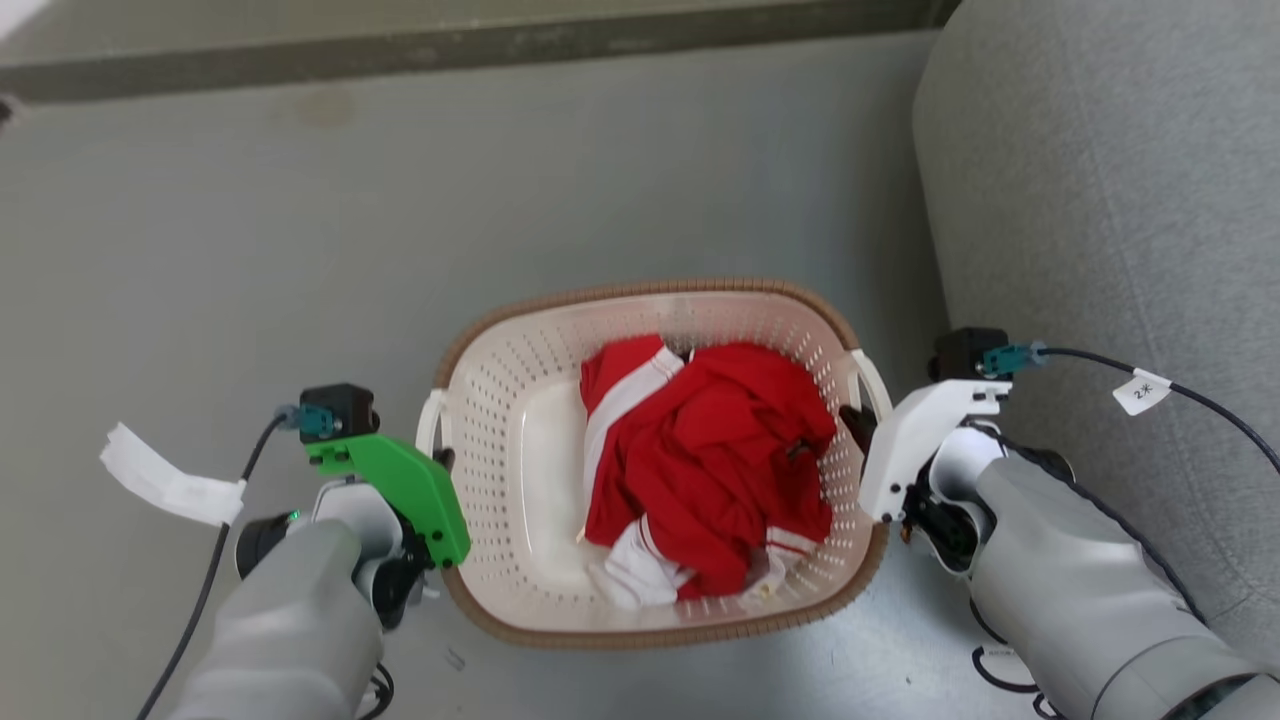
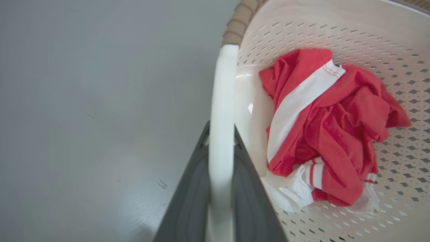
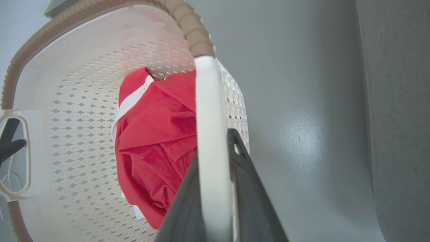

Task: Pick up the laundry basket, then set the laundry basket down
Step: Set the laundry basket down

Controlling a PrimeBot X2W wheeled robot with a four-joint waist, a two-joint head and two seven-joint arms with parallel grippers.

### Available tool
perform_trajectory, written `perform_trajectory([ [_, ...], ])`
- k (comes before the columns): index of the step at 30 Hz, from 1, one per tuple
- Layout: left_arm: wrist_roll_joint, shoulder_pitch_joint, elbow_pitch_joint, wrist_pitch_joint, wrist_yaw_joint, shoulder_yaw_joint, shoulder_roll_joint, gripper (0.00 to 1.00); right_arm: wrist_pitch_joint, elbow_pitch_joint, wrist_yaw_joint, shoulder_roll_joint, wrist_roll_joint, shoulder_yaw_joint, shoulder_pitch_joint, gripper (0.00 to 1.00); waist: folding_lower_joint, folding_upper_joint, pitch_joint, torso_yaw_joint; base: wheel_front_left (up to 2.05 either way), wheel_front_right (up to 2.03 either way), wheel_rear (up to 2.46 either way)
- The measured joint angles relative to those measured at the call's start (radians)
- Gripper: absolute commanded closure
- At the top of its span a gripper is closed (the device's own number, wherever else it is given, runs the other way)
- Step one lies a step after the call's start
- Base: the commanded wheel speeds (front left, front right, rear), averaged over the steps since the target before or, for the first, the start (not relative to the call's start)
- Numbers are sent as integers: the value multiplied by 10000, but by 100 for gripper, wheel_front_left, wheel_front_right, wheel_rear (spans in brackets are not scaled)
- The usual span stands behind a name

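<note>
- Head view: the basket lies mid-frame, with the left gripper at its 9 o'clock and the right gripper at its 3 o'clock. I cannot tell whether its base is on the floor or just clear of it.
- Left wrist view: two dark fingers are closed on the white left handle. The right wrist view shows the same pinch on the right handle.
- The red clothes sit toward 3 o'clock, so that side probably pulls harder. Raise both arms at one pace and hold the rim level.
- The loops look thin and smooth and may pivot in the pinch, so go slowly with no wrist twist.
- The sofa stands near at 3 o'clock, so travel straight up and down.
- Land the base flat before letting go.
</note>
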Motion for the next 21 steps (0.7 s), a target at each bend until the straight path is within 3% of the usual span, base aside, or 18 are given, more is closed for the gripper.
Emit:
perform_trajectory([
  [21, 343, -1244, -29, -1340, 0, 81, 35, 100, -1402, 104, -13, 10, 25, -161, -1182, 100, 0, 0, 2612, 39, 0, 0, 0],
])
